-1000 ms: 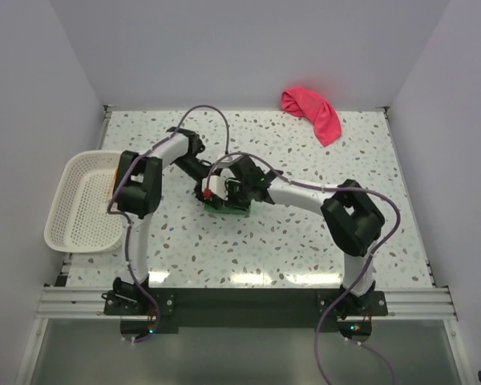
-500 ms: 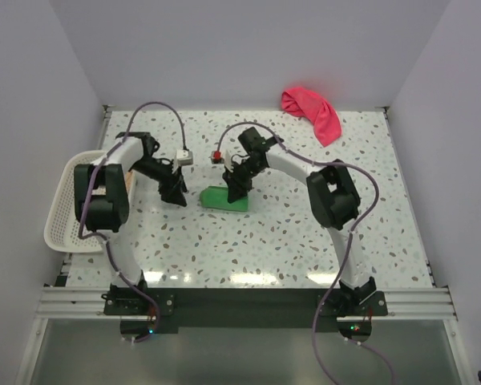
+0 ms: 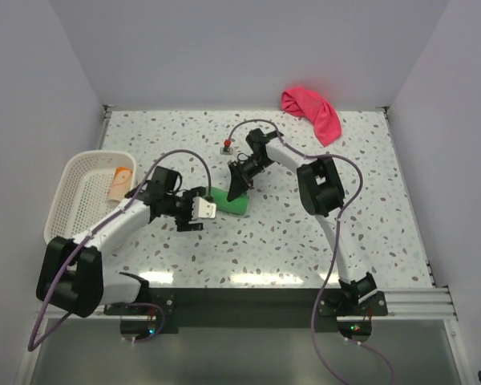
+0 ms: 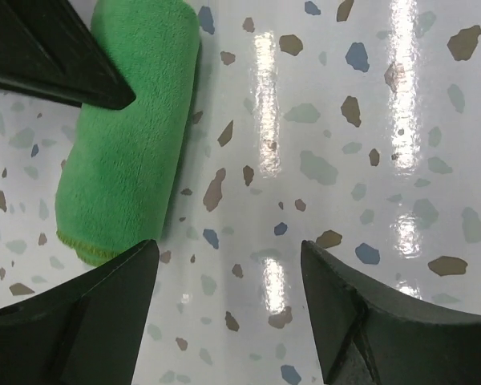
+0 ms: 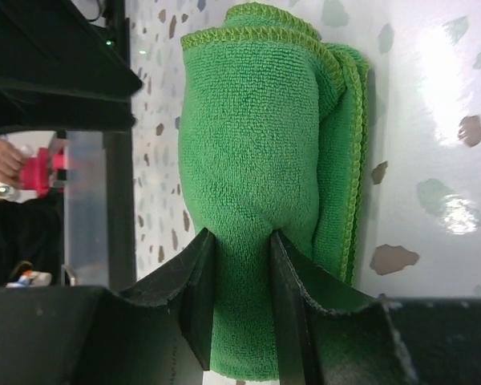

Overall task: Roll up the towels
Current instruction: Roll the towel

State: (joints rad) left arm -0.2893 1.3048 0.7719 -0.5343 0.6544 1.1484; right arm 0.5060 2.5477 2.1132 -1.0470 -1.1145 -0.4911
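The bright green towel (image 3: 227, 203) lies rolled on the speckled table, mid-left. My right gripper (image 3: 239, 191) comes down on it from behind. In the right wrist view that gripper (image 5: 242, 265) is shut on the roll's (image 5: 256, 136) middle, and the cloth bulges between the fingers. My left gripper (image 3: 207, 210) sits low at the roll's left end. It stands open (image 4: 228, 261) over bare table, with the green roll (image 4: 128, 136) just beside its left finger (image 4: 104, 297). A pink-red towel (image 3: 311, 112) lies crumpled at the back right. A pale peach towel (image 3: 120, 183) lies rolled in the basket.
A white mesh basket (image 3: 78, 216) stands at the table's left edge, close to the left arm's elbow. Grey walls close in the table on three sides. Both arms' cables loop above the middle of the table.
The left arm swung from behind the green towel round to the front left and rose, its jaws opening wider. The right arm folded back while its gripper stayed on the green towel.
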